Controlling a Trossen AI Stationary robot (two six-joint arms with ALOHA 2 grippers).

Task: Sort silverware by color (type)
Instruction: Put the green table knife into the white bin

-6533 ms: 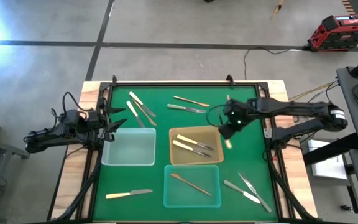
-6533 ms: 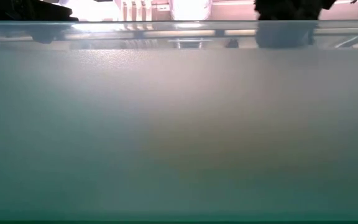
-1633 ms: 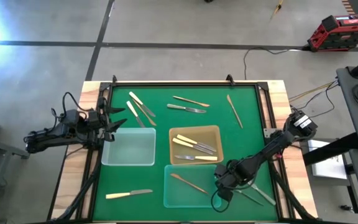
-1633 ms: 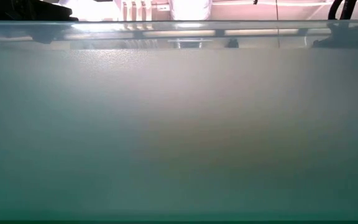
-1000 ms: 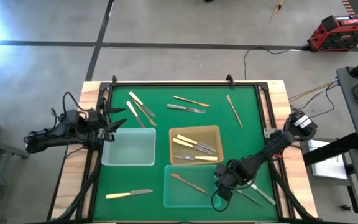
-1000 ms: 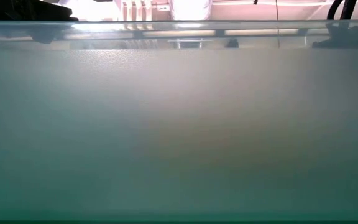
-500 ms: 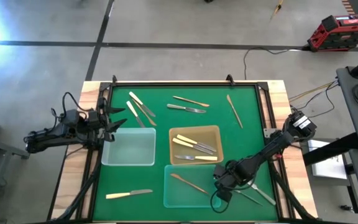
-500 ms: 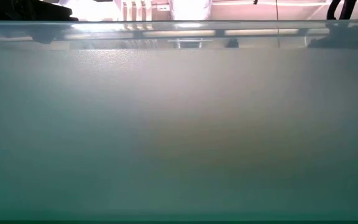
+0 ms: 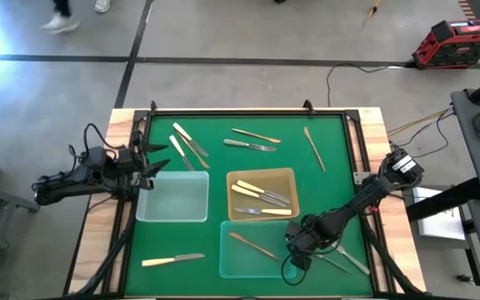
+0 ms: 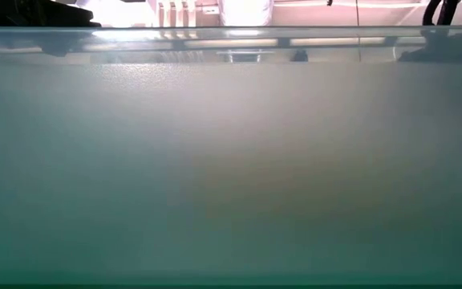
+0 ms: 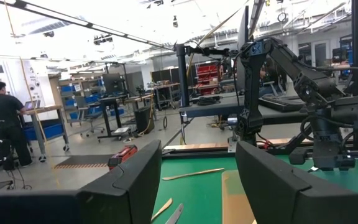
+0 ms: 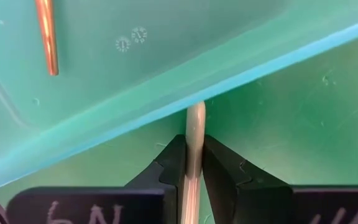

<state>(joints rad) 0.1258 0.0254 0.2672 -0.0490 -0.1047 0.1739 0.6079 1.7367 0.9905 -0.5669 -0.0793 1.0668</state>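
Silver piece (image 12: 194,134) is pinched at its slim handle by the right claw (image 12: 190,163), low on the green counter (image 9: 323,192) beside the teal tray (image 9: 227,265); it should be lifted level, clear of the tray wall; the left claw (image 9: 158,160), half open, waits by the clear tray (image 9: 173,200).

Saw a green mat (image 9: 332,192) over the wooden bench (image 9: 98,229). Spotted three shallow trays: clear (image 9: 172,198), amber (image 9: 261,177), teal (image 9: 257,257). Noted a red toolbox (image 9: 458,42) on the concrete floor (image 9: 223,33). Glimpsed a person (image 11: 5,124) among far workstations.
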